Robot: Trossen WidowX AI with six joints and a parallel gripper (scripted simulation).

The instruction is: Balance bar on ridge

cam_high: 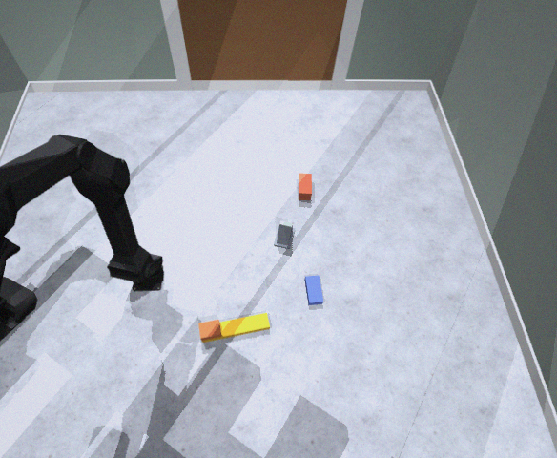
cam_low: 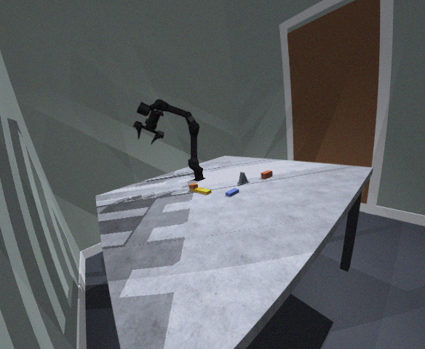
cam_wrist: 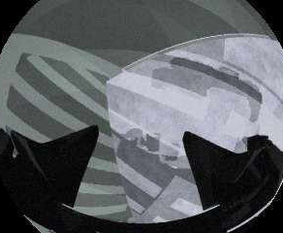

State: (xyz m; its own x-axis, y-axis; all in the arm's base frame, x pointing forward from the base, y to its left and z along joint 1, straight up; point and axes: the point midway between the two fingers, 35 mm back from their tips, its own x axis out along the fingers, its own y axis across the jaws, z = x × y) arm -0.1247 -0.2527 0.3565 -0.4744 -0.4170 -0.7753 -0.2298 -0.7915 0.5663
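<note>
The surface, pale and mottled, is the biggest thing here, crossed by bands of light and shadow. Next comes the black arm, standing on it and bent over at the top. Its hand is open, the two pointed fingers wide apart with nothing between them, raised well above the surface.

The bar, yellow, lies flat on the surface, well apart from the ridge. Against one end of it sits an orange block; the bar's top is bare. The ridge, grey and narrowing toward its top, stands between a red block and a blue block, touching neither. Both of those rest on the surface, the blue one lower and nearer the bar, the red one farther from it.
</note>
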